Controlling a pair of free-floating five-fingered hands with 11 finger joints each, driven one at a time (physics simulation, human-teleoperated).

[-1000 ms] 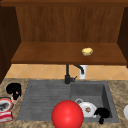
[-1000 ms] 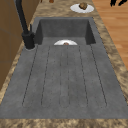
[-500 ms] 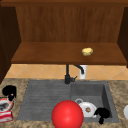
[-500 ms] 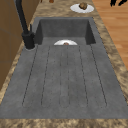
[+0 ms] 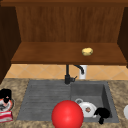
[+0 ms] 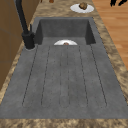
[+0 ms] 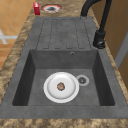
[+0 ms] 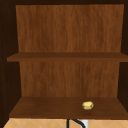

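My left hand hovers over a red-rimmed plate on the counter left of the sink, with a red box just in front of it. My right hand hangs at the basin's front right corner, fingers loose and holding nothing; its fingers show out over the floor in the left side view. A white plate with a small brown morsel lies in the basin beside the drain. A large red ball sits at the front edge.
A black faucet stands behind the basin. A yellow lump lies on the lower shelf. Another white plate carrying a brown item rests on the counter right of the sink. The ribbed drainboard stretches left.
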